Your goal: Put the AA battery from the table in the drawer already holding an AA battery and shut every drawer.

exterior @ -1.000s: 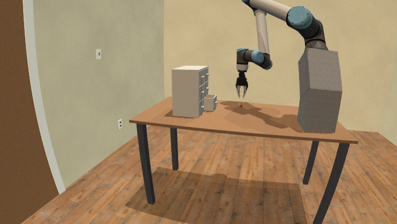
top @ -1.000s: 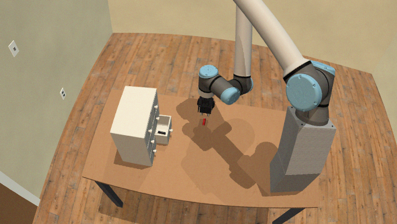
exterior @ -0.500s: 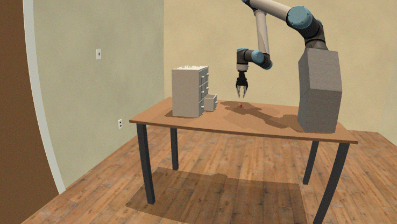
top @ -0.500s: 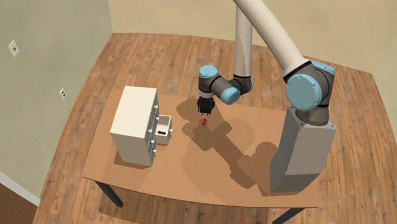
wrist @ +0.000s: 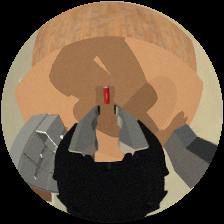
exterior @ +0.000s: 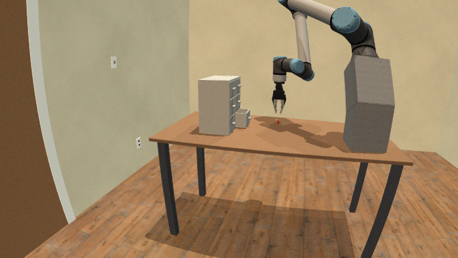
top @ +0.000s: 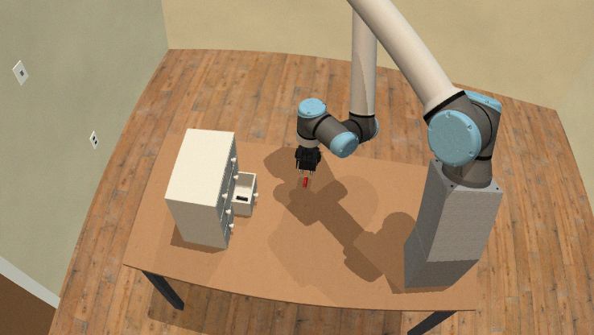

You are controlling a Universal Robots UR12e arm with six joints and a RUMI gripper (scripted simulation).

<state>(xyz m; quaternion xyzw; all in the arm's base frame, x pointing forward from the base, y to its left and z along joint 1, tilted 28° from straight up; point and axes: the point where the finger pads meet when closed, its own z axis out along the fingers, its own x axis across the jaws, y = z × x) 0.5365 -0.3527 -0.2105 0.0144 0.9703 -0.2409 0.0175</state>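
The red AA battery (top: 305,182) (exterior: 277,121) (wrist: 106,95) lies on its side on the table (top: 257,266) (exterior: 282,150) (wrist: 45,95), well apart from the chest, so it has yet to be picked up. Above it hangs the gripper (top: 306,171) (exterior: 278,112) (wrist: 107,105), pointing down, its fingers narrowed but apart, with nothing between them; that modest gap probably suits so slim a thing, leaving little to close once the tips are low enough. In the wrist view the battery runs lengthwise between the two fingertips, which would let them meet its long sides rather than its ends

Toward the wall stands the chest (top: 201,166) (exterior: 213,107) (wrist: 35,145), upright, with one low drawer (top: 243,209) (exterior: 242,119) pulled out. In it lies a dark battery (top: 241,198) (the one that marks this drawer as the right one, I take it), and the drawer is presumably left open so the red one can be lowered in from above. With no stops, it should be pushed home gently afterwards, square on, lest the chest slide or turn

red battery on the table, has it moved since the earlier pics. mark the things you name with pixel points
No; in the top view, the red battery (top: 305,182) (exterior: 277,121) (wrist: 106,96) sits where it did relative to the chest (top: 201,166) (exterior: 213,107) (wrist: 26,142).
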